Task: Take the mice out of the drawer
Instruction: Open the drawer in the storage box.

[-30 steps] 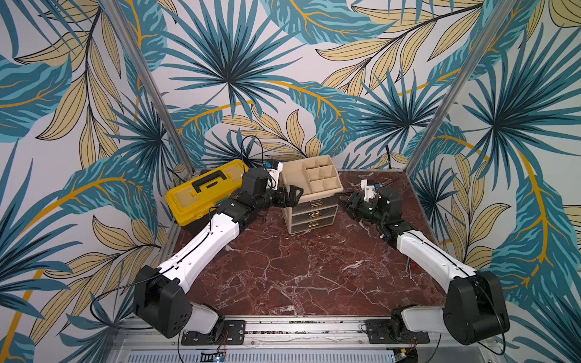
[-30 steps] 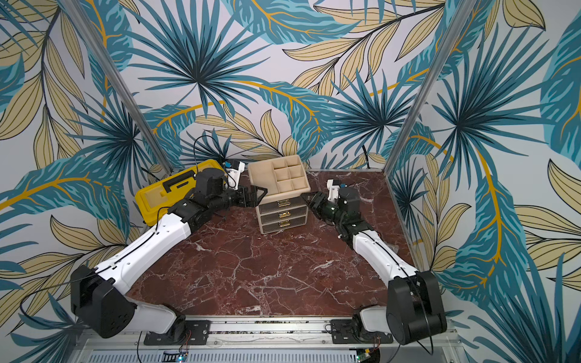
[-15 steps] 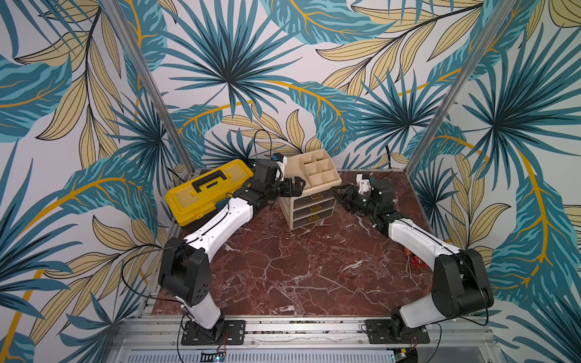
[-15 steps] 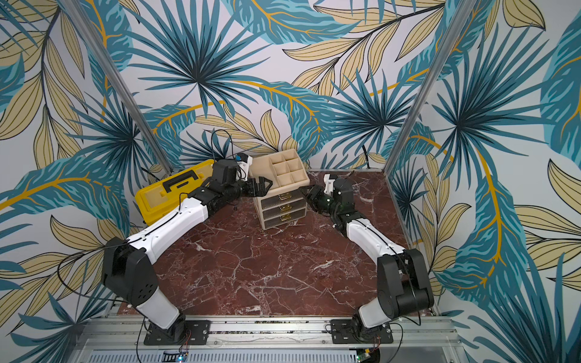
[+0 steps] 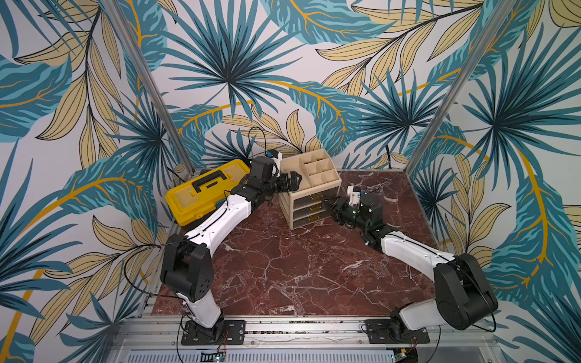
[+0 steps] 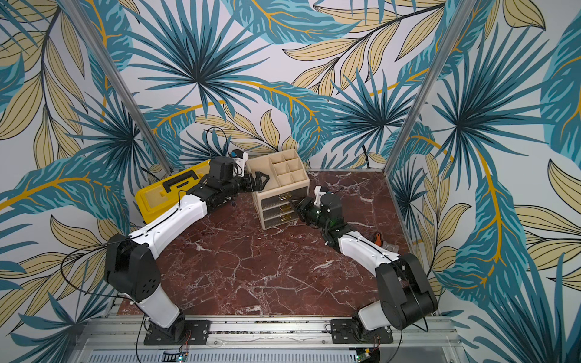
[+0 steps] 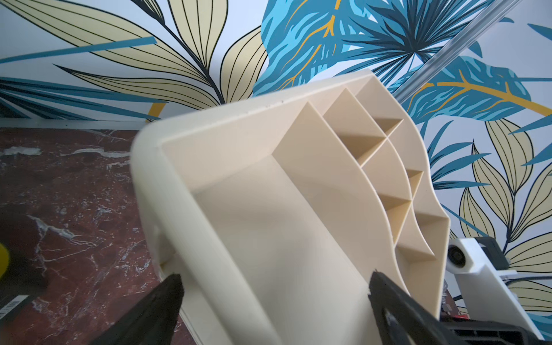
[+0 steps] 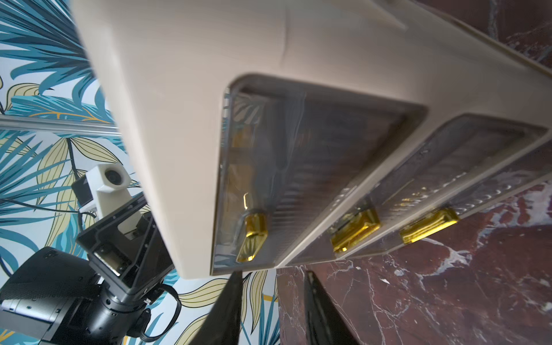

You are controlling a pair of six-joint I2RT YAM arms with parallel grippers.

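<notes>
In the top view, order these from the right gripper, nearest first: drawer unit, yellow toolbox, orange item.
1. drawer unit, directly before the right gripper.
2. orange item, behind it on the right side.
3. yellow toolbox, far over on the left side.

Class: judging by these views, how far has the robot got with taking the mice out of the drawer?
Done: nothing yet; all three drawers of the organizer look shut and no mice show. In hand: the open left hand straddles its top rim, the right hand, jaws apart, sits short of a gold handle. Left: open the drawer, lift out every mouse.
</notes>
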